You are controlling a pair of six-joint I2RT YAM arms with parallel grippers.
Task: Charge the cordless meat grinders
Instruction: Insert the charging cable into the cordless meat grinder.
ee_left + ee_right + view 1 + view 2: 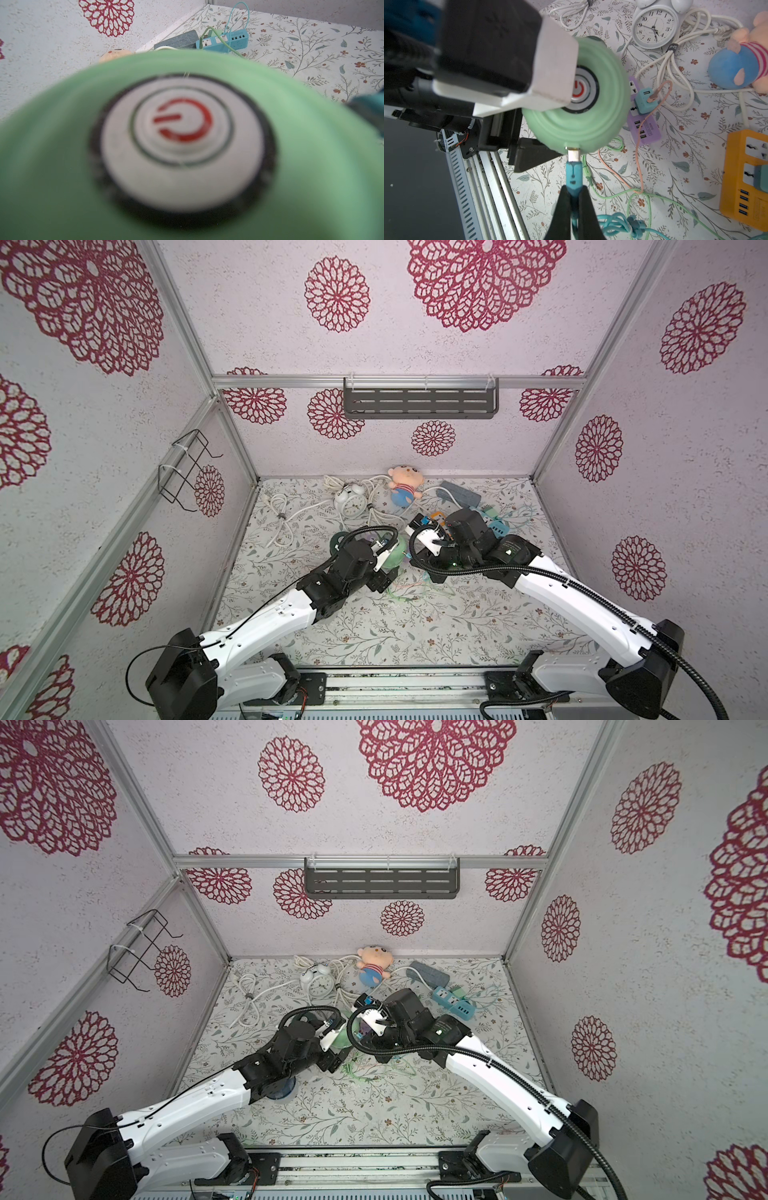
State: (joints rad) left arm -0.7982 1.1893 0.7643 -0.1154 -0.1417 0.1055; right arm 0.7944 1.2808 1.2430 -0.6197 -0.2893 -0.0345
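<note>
Near the middle of the table (374, 635), the light green grinder (602, 116) sits tipped in the left gripper (386, 566), jaws spread wide around its body, charging port (572, 148) facing the right gripper (574, 190). That gripper pinches the teal plug (573, 174), whose long axis points straight out from its jaws at the port; a push along that line should seat it.

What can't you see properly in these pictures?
- The navy grinder: top view, mostly hidden under the left arm.
- The dark green grinder: top view, only an edge shows behind the left arm.
- The light green grinder: left wrist view, too close and blurred; its base is unseen.
- The blue plug in the right gripper: right wrist view, metal tip at the grinder's port; whether it is fully in is unclear.
</note>
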